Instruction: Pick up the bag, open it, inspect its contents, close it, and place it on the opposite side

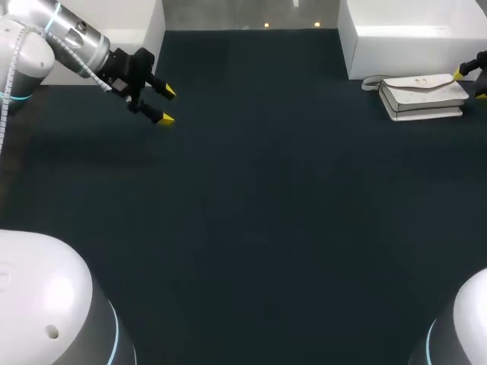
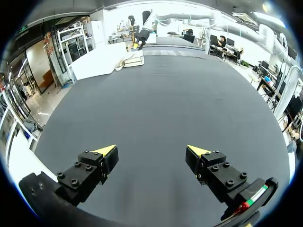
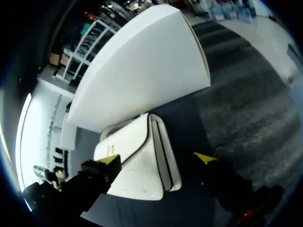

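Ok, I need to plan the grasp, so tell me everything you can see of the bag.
The bag is a white flap-front handbag, leather-like, with dark edging and a strap looping out at one end. The flap is shut. It lies flat on the dark table at the far right, close to a white box. The right gripper is open astride its other end, one finger clear of it.

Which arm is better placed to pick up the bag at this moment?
Right. The right tool is open, right at the white bag beside the white box, while the left tool hangs open over the table, far across from it.
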Controlling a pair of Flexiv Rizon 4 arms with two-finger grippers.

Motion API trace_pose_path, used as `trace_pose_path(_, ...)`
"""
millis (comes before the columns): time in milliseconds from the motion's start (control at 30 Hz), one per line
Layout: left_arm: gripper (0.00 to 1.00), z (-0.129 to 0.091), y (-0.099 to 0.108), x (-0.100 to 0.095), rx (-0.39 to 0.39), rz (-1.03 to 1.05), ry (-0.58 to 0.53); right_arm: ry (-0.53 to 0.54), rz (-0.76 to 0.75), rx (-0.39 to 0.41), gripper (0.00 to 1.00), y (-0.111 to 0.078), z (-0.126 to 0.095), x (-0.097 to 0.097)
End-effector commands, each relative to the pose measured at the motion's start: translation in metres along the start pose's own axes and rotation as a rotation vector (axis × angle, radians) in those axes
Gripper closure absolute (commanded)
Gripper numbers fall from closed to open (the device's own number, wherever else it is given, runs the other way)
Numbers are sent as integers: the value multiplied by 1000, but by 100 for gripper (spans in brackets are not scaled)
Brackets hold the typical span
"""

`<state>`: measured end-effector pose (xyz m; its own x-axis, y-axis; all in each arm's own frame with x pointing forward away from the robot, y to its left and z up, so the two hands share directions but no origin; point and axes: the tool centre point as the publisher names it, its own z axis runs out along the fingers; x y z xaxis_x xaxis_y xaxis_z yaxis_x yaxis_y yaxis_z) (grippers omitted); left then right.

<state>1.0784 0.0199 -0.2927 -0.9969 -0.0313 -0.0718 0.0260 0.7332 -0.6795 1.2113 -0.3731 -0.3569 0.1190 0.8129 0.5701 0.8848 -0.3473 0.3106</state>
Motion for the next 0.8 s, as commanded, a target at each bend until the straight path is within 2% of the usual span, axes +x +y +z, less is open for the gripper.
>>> trace_pose_path(33,0,1,1,0,3,1,-2,81,2,392,19,11,6,-8)
trace_pose_path(100,0,1,1,0,3,1,-2,83,4,403,31,12,8,-9)
trace_pose_path(167,0,1,1,0,3,1,-2,85,4,410,50,12,9,-9)
trace_pose_path(633,0,1,1,0,3,1,-2,108,-22,456,55,8,19,-1)
trace_pose_path(733,0,1,1,0,3,1,-2,111,-27,458,57,7,18,1)
trace_pose_path(800,0,1,1,0,3,1,-2,114,-30,459,63,6,16,4)
